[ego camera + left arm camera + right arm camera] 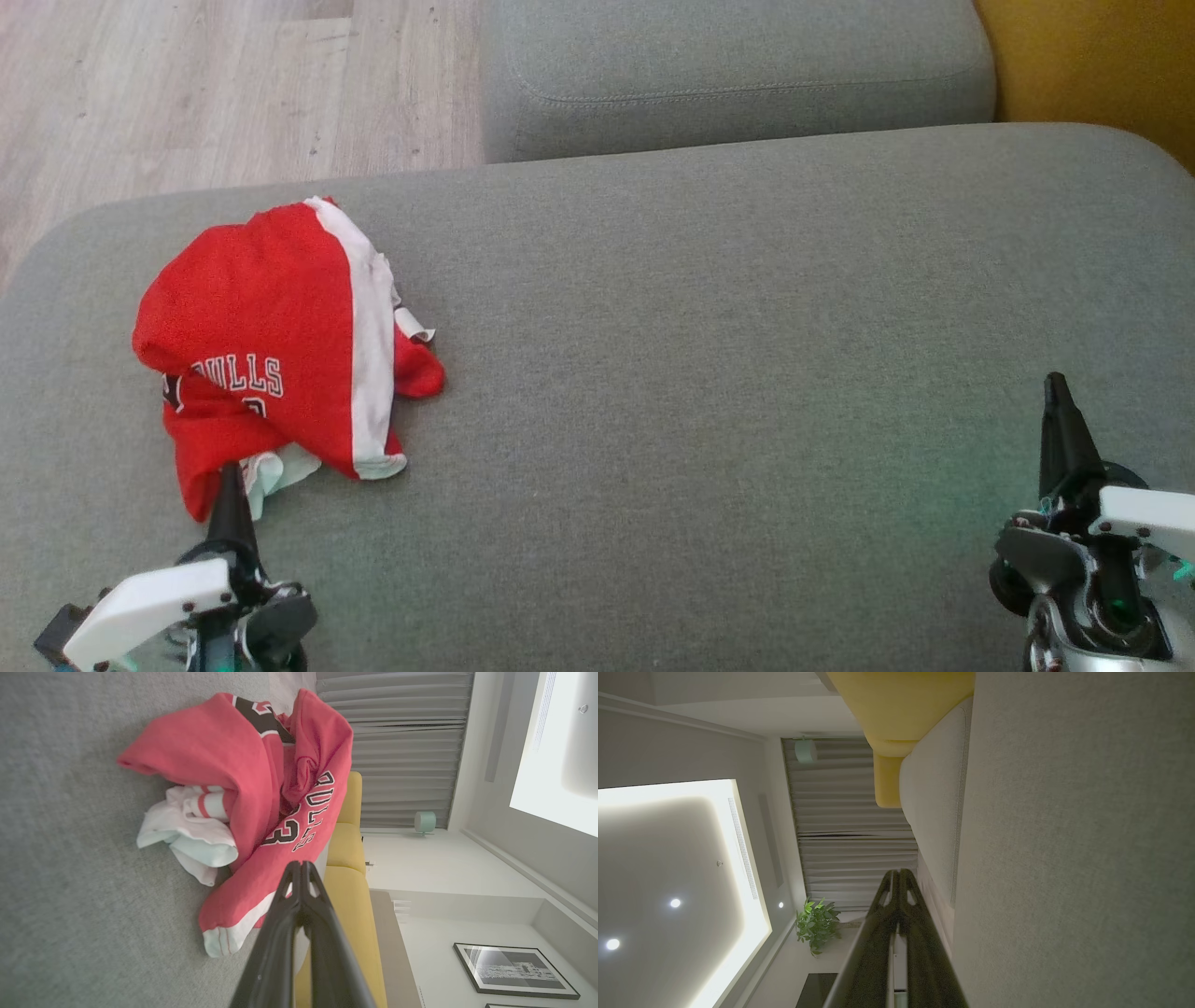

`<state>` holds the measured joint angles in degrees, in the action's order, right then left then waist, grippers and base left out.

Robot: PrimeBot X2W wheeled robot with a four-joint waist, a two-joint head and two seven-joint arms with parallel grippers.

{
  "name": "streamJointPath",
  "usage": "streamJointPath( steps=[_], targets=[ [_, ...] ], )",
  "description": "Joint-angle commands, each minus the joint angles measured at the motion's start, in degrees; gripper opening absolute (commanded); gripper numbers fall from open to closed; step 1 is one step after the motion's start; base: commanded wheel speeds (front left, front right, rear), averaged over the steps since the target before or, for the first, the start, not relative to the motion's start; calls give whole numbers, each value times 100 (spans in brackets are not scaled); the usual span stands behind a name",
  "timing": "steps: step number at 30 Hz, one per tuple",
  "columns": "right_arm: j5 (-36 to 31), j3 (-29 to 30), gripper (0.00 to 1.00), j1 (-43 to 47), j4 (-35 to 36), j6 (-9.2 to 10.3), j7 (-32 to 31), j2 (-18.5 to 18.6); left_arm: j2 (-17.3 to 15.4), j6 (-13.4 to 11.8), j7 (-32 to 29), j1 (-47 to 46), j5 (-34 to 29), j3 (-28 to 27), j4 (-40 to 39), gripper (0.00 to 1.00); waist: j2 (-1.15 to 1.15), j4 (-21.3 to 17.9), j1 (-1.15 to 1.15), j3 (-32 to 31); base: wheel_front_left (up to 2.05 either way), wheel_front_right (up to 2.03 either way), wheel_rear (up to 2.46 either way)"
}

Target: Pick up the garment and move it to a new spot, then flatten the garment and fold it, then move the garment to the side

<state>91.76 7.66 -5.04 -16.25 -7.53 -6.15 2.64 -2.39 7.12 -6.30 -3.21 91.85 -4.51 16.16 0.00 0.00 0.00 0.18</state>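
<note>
Red garment with white trim (271, 345), crumpled at the left of the grey fabric cushion (700, 373).
My left gripper (229, 476) sits at its near edge, right gripper (1057, 387) well apart, both with jaws pressed together; pinching one loose layer, I judge, could drag the heap twisted off the cushion's edge.

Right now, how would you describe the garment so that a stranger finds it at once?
Find the wide grey cushion before the robot and look at its left part, near the wooden floor. A crumpled red shirt lies there. Its red cloth, white stripe and white word BULLS set it apart from the plain grey cushions.
</note>
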Motion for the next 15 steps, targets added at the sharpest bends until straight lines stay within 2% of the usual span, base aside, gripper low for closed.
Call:
streamJointPath(
  steps=[1,6,7,10,15],
  targets=[
    [43,-117,0,-114,223,4,-32,23,-49,36,-16,-298,34,-198,-213,0,0,0,0,0,0,0,0],
    [43,-117,0,-114,223,4,-32,23,-49,36,-16,-298,34,-198,-213,0,0,0,0,0,0,0,0],
    [0,0,100,0,-2,0,0,0,0,-1,0,0,0,1,2,100,0,0,0,0,0,0,0],
    [-5,-16,100,56,-216,0,7,-13,15,-6,7,79,-4,21,208,100,0,0,0,0,0,0,0],
    [-68,-92,100,90,-157,0,91,-12,13,-5,92,117,-46,59,153,100,0,-7,0,-30,0,0,0]
  ],
)
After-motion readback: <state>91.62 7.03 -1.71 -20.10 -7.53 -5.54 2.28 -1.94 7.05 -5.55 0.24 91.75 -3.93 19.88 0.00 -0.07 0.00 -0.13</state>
